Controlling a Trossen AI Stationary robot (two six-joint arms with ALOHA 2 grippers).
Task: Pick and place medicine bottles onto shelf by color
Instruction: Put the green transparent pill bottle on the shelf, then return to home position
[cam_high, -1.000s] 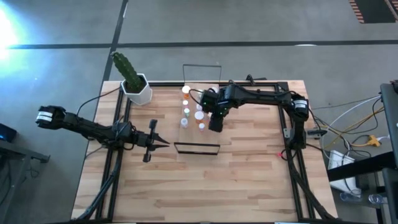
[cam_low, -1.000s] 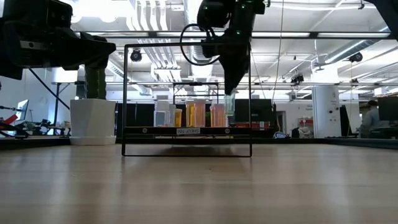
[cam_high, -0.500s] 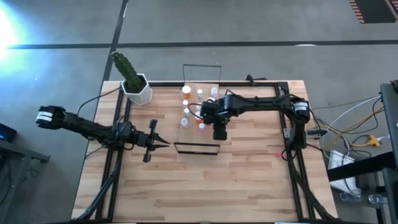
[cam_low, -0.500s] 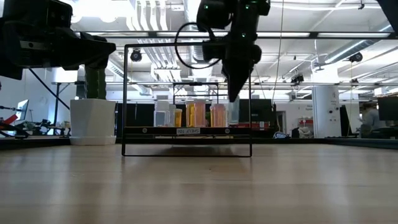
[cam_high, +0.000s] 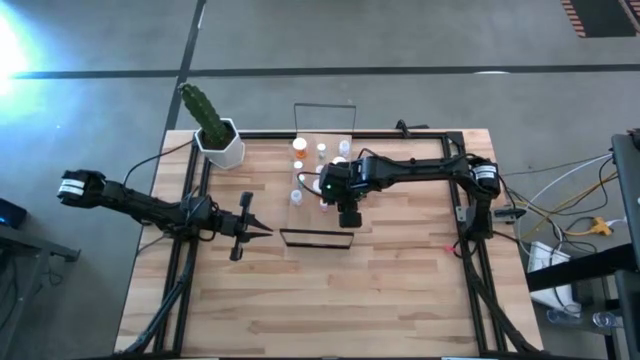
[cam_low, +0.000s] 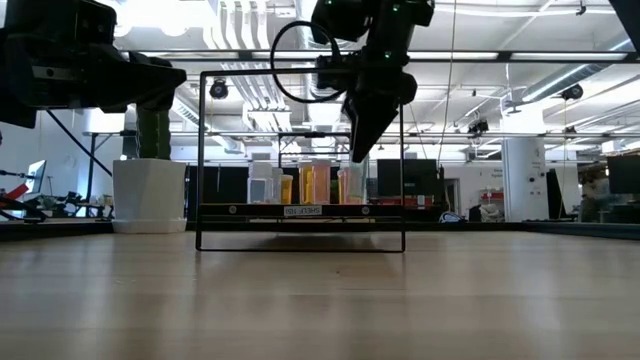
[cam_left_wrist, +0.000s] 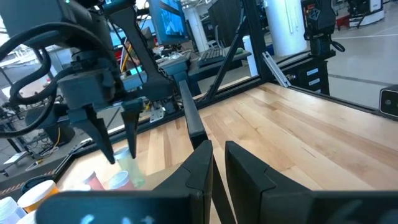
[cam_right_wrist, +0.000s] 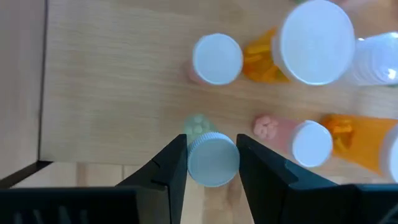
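Hovering over the shelf (cam_high: 322, 192) near the worktop's far edge, the right gripper (cam_right_wrist: 211, 163) is seen open around a green bottle (cam_right_wrist: 212, 160); neighbouring pink bottles (cam_right_wrist: 292, 140) could be toppled. The left gripper (cam_high: 258, 231), nearly closed, is parked near the left edge.

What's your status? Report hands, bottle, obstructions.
Right hand open, straddling the green bottle over the shelf. Left hand parked at table's left. Pink bottle and orange bottle crowd close beside.
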